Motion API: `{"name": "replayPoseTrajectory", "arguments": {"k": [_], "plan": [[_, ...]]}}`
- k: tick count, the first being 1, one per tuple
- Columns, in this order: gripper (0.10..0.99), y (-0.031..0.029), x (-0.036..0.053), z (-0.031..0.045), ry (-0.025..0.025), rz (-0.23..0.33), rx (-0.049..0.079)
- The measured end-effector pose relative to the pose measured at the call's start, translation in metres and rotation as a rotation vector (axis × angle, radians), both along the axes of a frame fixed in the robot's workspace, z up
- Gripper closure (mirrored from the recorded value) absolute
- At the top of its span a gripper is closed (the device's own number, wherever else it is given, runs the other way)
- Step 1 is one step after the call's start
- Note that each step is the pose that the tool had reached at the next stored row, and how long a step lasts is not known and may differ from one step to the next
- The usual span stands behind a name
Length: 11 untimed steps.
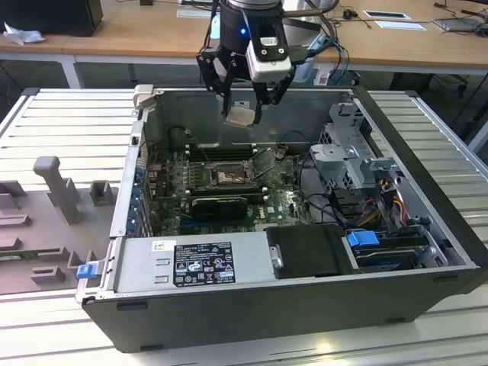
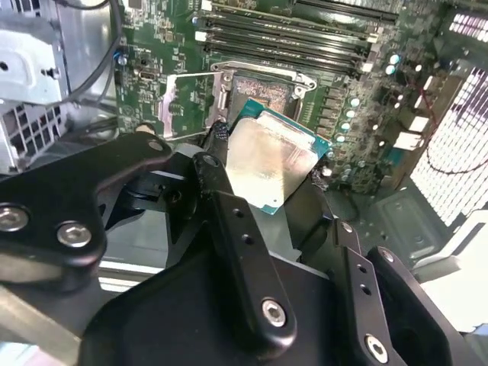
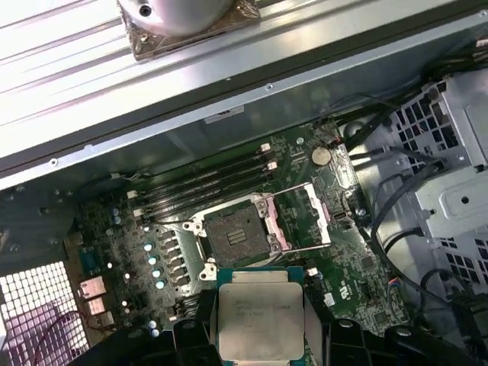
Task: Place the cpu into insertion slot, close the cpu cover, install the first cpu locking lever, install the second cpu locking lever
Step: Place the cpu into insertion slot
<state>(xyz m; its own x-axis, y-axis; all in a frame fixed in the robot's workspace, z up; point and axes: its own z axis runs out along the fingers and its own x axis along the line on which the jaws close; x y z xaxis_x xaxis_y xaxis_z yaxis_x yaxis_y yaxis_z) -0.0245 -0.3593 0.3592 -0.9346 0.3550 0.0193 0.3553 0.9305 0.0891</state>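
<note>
The exterior view looks down from high and well back over the whole open computer case (image 1: 290, 305), with my gripper (image 1: 242, 114) above its far wall. Both wrist views sit close behind my fingers (image 2: 229, 221), facing down from opposite sides. They share the cpu (image 3: 261, 320) and the insertion slot (image 3: 238, 232).

Gripper (image 1: 242, 114) pinches cpu (image 1: 240, 117) above open computer case (image 1: 305, 305). Insertion slot (image 1: 227, 177) on green board (image 1: 278, 206), 6 o'clock from cpu, well apart.
</note>
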Motion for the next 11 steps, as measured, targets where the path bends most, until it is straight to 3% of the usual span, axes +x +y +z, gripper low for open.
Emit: {"name": "replayPoseTrajectory", "arguments": {"k": [6,11], "plan": [[0.545,0.0000,0.0000,-0.0026,0.0000,-0.100,0.000],[0.545,0.0000,0.0000,-0.0058,0.0000,-0.102,0.000]]}}
